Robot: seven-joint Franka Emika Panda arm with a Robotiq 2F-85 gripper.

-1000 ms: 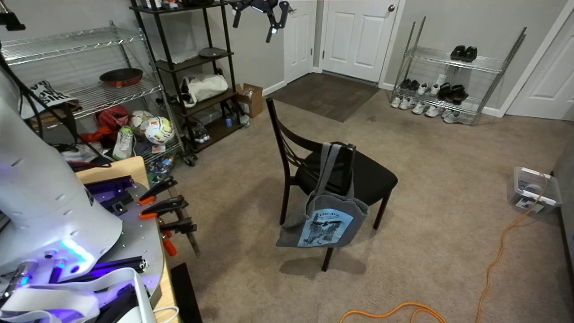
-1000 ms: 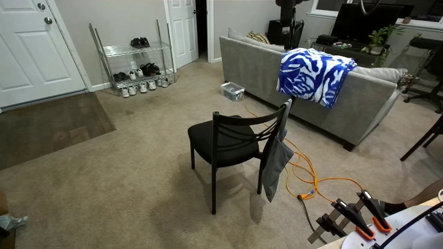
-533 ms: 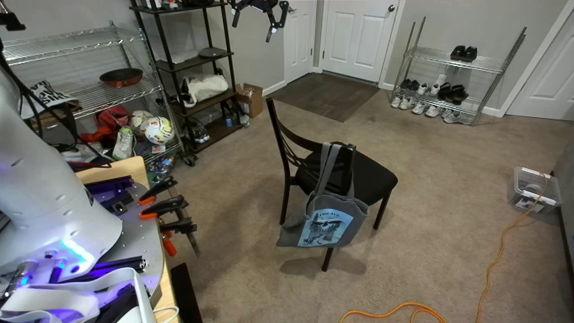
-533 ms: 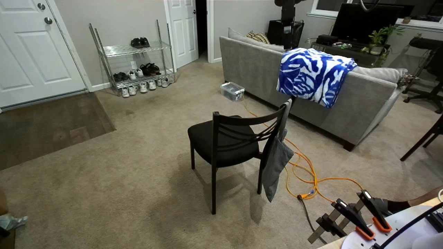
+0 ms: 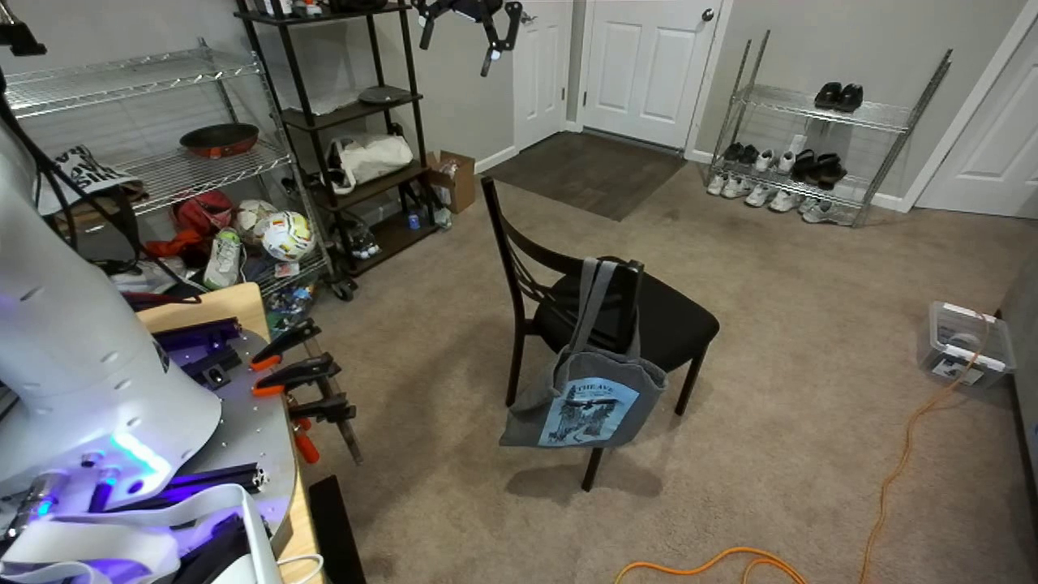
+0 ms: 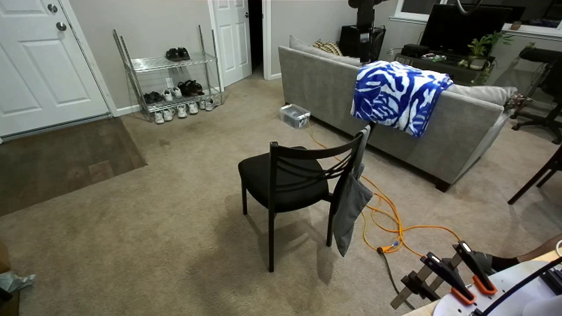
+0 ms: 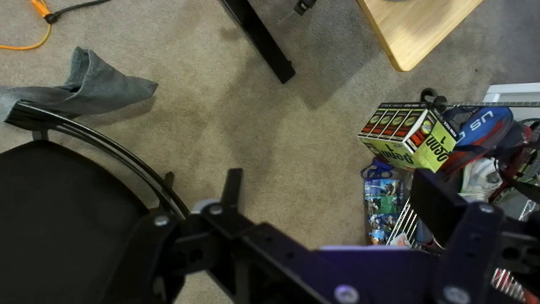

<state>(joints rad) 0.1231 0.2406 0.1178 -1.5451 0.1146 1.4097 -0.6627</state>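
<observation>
Right now, the Robotiq gripper (image 7: 329, 189) is hovering empty above the carpet (image 7: 202, 84), its jaws spread well apart; toward the wrist view's left edge and lower down, the black padded chair (image 7: 63, 207) is standing, the grey tote bag (image 5: 584, 365) hanging lengthwise downward from one backrest (image 6: 314, 153) end.

Jaws high, spread wide, pointing down; arm base (image 5: 89, 373) lit blue.

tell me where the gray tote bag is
In both exterior views, the gray tote bag hangs from the right end of the black chair's backrest; the wrist view shows it at upper left.
</observation>
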